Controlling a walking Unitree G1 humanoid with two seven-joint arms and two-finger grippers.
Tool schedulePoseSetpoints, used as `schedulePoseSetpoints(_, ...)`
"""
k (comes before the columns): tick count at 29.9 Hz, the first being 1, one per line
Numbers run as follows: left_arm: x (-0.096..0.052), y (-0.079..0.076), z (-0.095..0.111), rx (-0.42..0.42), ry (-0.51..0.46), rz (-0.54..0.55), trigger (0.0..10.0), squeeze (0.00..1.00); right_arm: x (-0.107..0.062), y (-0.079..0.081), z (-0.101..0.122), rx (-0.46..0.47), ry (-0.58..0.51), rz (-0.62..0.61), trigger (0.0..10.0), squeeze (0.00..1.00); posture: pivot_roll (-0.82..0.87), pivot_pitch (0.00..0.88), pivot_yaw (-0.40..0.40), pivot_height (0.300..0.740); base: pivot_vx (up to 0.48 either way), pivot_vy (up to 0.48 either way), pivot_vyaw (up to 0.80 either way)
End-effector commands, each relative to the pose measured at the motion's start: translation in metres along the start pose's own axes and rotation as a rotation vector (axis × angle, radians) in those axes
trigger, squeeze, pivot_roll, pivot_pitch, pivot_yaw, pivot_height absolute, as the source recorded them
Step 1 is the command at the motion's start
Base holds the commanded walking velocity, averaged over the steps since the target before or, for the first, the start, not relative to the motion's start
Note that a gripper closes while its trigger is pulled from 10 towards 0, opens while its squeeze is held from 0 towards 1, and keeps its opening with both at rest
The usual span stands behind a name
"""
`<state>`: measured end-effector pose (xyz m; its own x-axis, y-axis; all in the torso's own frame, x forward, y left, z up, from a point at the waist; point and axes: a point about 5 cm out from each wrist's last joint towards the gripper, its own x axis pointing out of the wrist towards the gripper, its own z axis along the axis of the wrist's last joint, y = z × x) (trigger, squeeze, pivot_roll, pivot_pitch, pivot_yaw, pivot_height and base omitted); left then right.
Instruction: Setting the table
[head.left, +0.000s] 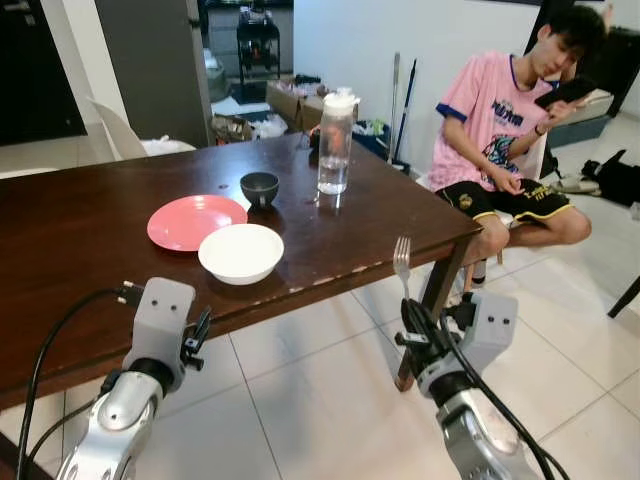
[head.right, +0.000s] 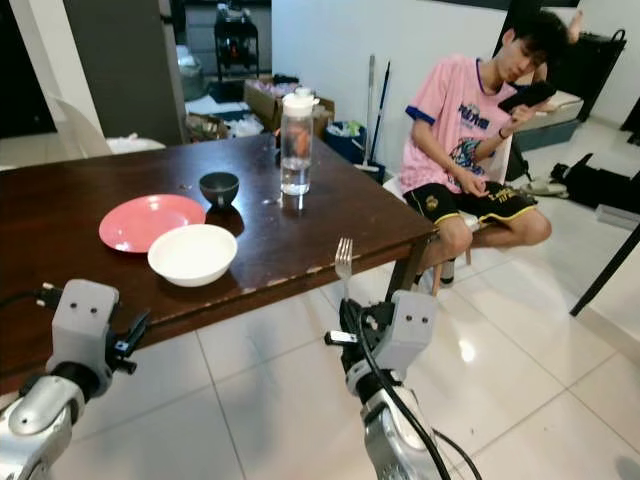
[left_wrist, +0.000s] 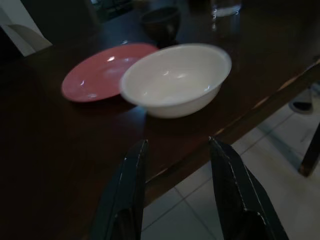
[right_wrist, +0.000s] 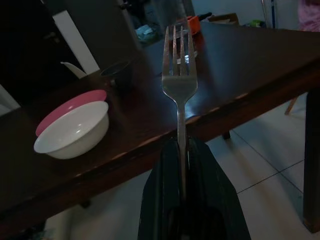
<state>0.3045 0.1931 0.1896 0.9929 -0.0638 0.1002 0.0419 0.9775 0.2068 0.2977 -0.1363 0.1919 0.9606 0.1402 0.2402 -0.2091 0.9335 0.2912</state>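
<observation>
fork (head.left: 402, 262) stands upright, tines up, its handle clamped between the closed black fingers of the right gripper (head.left: 414, 322), which hangs over the tiled floor (head.left: 300, 400) just off the near edge of the dark wooden table (head.left: 60, 240), at about 5 o'clock from the dishes. on the table, a white bowl (head.left: 241, 252) sits close to the near edge; a pink plate (head.left: 195, 221) lies at its 11 o'clock, and the bowl's rim looks to overlap or touch the plate's edge, though the dim wrist view leaves that unsure. a small dark cup (head.left: 260, 188) stands at the plate's 2 o'clock, just beside it, and a clear water bottle (head.left: 334, 143) with a white cap stands upright at the cup's 3 o'clock. the left gripper (left_wrist: 177, 192) hovers at the table's near edge, at 7 o'clock from the bowl, its two fingers (left_wrist: 129, 190) spread apart with nothing between them. beyond the table's far right corner, a person (head.left: 505, 140) in a pink shirt sits on a chair, a phone raised in one hand.
</observation>
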Motion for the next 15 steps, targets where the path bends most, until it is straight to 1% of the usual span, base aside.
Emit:
schedulePoseSetpoints(1,-0.0017,-0.0027,-0.0016,-0.012,0.0,-0.019,10.0,0.0,-0.0022,-0.004,-0.0005,0.003,0.006,-0.011,10.0,0.0,0.03,0.112,0.065,0.74,0.0,0.0,0.0)
schedulePoseSetpoints(7,-0.002,-0.0025,-0.0031,-0.004,0.017,-0.013,10.0,0.0,-0.0024,-0.004,-0.0006,0.003,0.011,-0.008,10.0,0.0,0.04,0.111,0.063,0.74,0.0,0.0,0.0)
schedulePoseSetpoints(12,-0.0009,-0.0024,-0.0019,-0.005,-0.001,-0.015,10.0,0.0,-0.0021,-0.0031,-0.0008,0.005,0.012,-0.002,10.0,0.0,0.03,0.111,0.062,0.74,0.0,0.0,0.0)
schedulePoseSetpoints(15,-0.0006,-0.002,-0.0023,-0.001,-0.001,-0.014,10.0,0.0,-0.0021,-0.0032,-0.0009,0.004,0.013,-0.003,10.0,0.0,0.03,0.112,0.063,0.74,0.251,0.0,0.0)
